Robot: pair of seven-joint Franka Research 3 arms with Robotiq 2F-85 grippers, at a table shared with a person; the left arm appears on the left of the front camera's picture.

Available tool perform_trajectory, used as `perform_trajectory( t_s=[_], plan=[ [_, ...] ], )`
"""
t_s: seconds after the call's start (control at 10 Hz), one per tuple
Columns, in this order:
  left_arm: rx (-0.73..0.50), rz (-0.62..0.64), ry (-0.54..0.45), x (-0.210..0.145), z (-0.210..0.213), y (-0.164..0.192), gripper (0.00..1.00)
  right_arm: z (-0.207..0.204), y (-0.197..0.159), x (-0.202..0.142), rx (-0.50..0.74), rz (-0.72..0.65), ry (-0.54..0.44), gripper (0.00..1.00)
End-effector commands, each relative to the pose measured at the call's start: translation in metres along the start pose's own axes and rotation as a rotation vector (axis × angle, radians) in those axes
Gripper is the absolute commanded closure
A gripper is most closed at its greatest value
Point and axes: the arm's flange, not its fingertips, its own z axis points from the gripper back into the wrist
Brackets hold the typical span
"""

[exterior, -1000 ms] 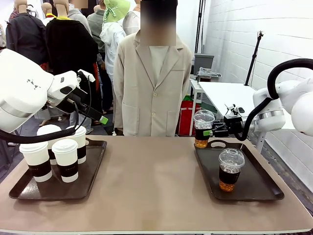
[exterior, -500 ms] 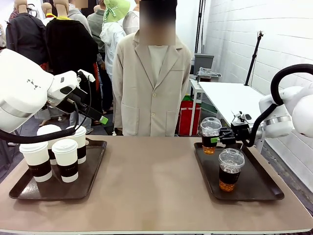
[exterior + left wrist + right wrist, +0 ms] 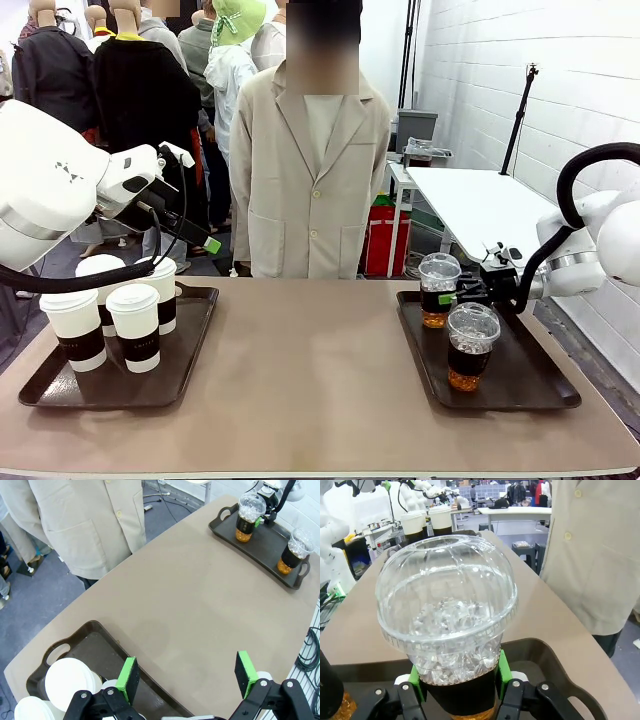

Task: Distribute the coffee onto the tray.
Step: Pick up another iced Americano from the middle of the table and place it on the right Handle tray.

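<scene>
Left gripper (image 3: 187,677) raised on its arm, jaws spread wide and empty. Right gripper (image 3: 457,680) low, fingers clamped on a cup (image 3: 447,610).

The paper cups (image 3: 133,327) were white with dark brown sleeves, and the clear domed cups (image 3: 471,346) held amber drink behind black sleeves. Both trays (image 3: 520,385) were dark brown on a tan tabletop (image 3: 310,390). The person's coat (image 3: 310,185) was beige, and the black fingers (image 3: 130,680) carried green pads.

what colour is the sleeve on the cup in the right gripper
Black, on the clear dome-lidded cup held by the right gripper; the right wrist view shows it best.
</scene>
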Motion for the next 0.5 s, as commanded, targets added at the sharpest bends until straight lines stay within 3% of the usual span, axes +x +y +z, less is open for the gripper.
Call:
perform_trajectory(
  t_s=[0.0, 0.4],
  plan=[
    [-0.017, 0.014, -0.009, -0.0004, -0.0009, 0.0021, 0.00, 0.0016, 0.0013, -0.0012, 0.034, 0.028, -0.016, 0.37],
    [-0.017, 0.014, -0.009, -0.0004, -0.0009, 0.0021, 0.00, 0.0052, 0.0053, -0.0104, 0.041, 0.007, 0.000, 0.37]
  ],
)
